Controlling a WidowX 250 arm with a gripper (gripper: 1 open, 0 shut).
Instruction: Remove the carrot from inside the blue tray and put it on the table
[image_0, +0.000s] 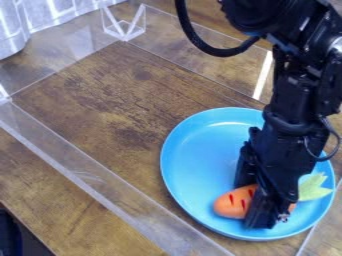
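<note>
black robot gripper (270, 208) pinches the stubby orange toy carrot (231, 205) inside the round light-blue plastic tray (195, 160); lifting and placing remain.

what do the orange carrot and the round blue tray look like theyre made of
The stubby orange toy carrot: probably smooth plastic or rubber, judging by its even colour and moulded-looking dark grooves. The round light-blue tray: likely plastic, satin finish, given its uniform colour and soft sheen.
</note>
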